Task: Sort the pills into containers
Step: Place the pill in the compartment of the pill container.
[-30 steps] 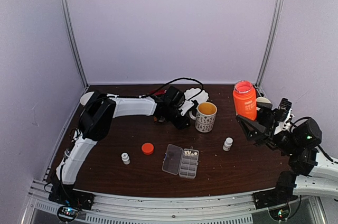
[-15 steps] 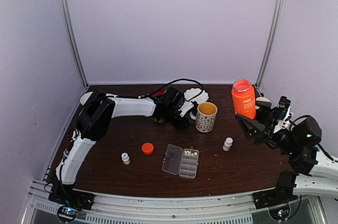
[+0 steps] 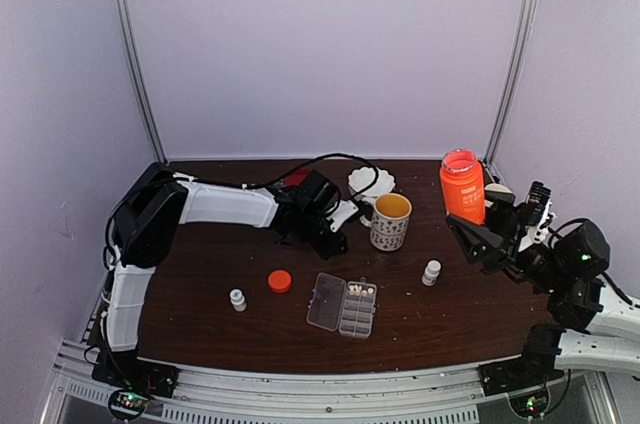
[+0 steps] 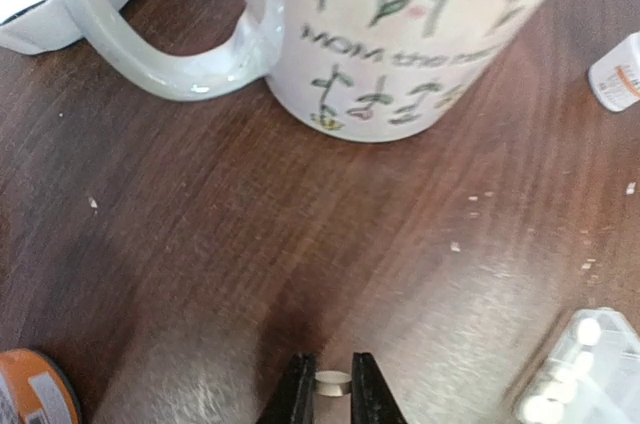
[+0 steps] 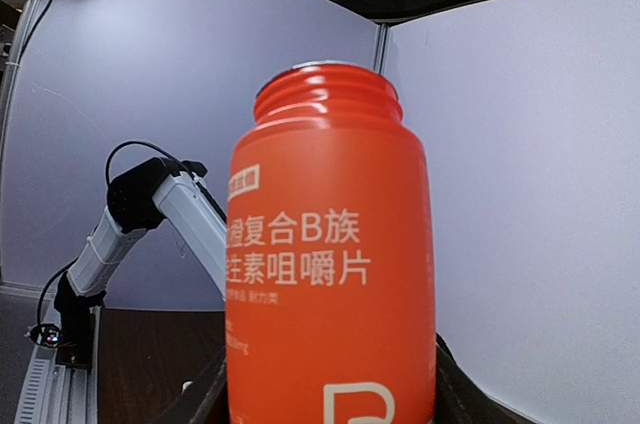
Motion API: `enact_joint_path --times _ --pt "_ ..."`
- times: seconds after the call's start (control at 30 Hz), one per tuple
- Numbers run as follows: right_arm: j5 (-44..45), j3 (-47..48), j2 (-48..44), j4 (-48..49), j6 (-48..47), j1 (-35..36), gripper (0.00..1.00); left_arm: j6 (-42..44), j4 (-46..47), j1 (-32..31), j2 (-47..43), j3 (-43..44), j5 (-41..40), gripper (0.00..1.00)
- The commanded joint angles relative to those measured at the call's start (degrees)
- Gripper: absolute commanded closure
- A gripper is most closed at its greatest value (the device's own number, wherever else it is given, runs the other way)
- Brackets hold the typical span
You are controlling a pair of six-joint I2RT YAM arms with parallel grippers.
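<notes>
In the left wrist view my left gripper is shut on one small cream pill, pinched between the two dark fingertips just above the brown table. From above, this gripper hangs left of the mug. The clear pill box lies open near the front, with a few pills in its far containers; its corner with pale pills shows at the lower right of the left wrist view. My right gripper is shut on an uncapped orange bottle, held upright at the right.
A flowered mug stands just beyond the left gripper, with a white dish behind it. An orange cap and two small white bottles stand round the pill box. Pale crumbs dot the wood.
My left gripper has closed on the pill, and the left arm has drawn back from the mug, leftward and nearer. The right arm with the orange bottle has barely moved.
</notes>
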Motion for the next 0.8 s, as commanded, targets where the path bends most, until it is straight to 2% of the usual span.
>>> enact_joint_path --times 0.0,0.23,0.43,0.77 --pt "3.0 -0.7 -1.5 0.7 0.6 -0.3 1.00 -3.3 0.1 -2.2 -5.2 -2.5 -0.7 0.87" --pt "3.0 -2.7 -3.3 -1.2 1.4 -0.3 1.00 -6.3 -1.5 -7.5 -9.8 -5.6 -3.3 0.87" --pt "4.3 -3.7 -6.3 -2.9 2.1 -0.3 1.00 -9.4 0.1 -11.3 -9.8 -6.0 -4.4 0.87" --pt "5.3 -3.1 -9.4 -6.1 2.2 -0.3 1.00 -12.2 4.2 -11.8 -7.4 -6.7 -3.8 0.87"
